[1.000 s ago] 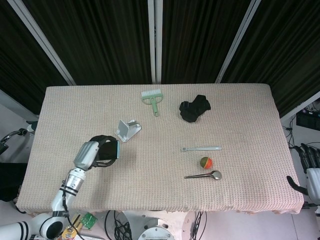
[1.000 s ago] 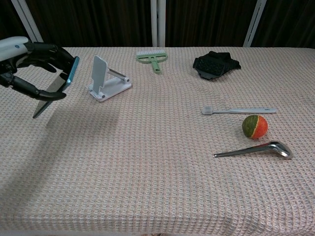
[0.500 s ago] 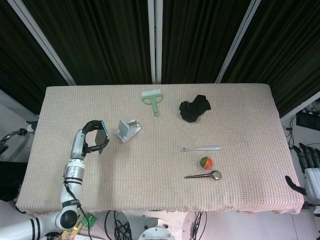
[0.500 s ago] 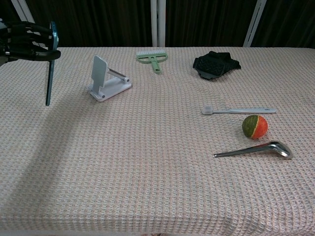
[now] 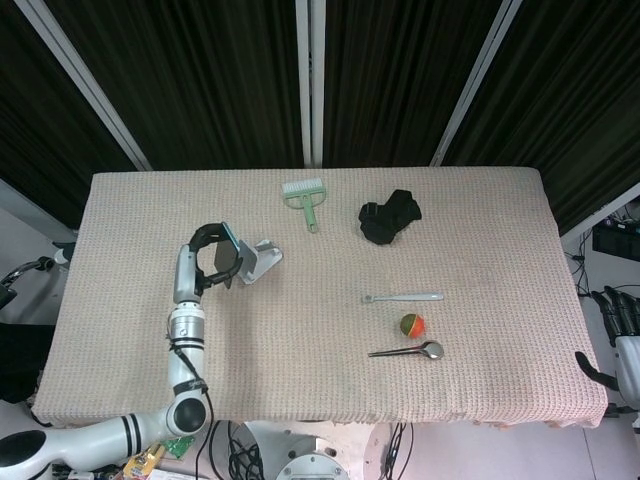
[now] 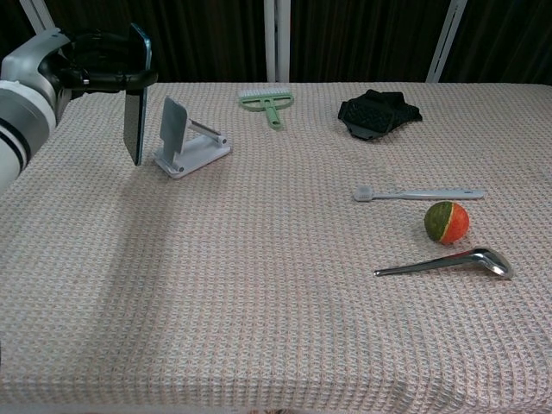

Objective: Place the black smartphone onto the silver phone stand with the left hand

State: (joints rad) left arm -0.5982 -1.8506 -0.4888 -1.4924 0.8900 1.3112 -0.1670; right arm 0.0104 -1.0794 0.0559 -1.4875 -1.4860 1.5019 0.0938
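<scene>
The left hand (image 6: 86, 69) grips the black smartphone (image 6: 135, 99) by its side edges, fingers wrapped around the upper half. The phone hangs upright, clear of the table (image 6: 259, 328), just beside the silver phone stand (image 6: 185, 138) on the stand's left side in the chest view. In the head view the phone (image 5: 229, 255) sits close against the stand (image 5: 257, 260), but contact cannot be confirmed; the chest view shows a narrow gap between them.

Task status: pickup and transport are complete. The phone is not yet seated. Remaining, by estimate: shift the phone over the stand's base, tilt it to match the backrest, lower it onto the lip, then release.

The right hand (image 5: 622, 330) is at the table's right edge, well apart from the stand; whether its fingers are spread or curled cannot be told.

Well clear of the stand lie a green brush (image 6: 267, 102), a black cloth (image 6: 378, 112), a toothbrush (image 6: 418, 194), a small ball (image 6: 447, 222) and a metal spoon (image 6: 444, 263).
</scene>
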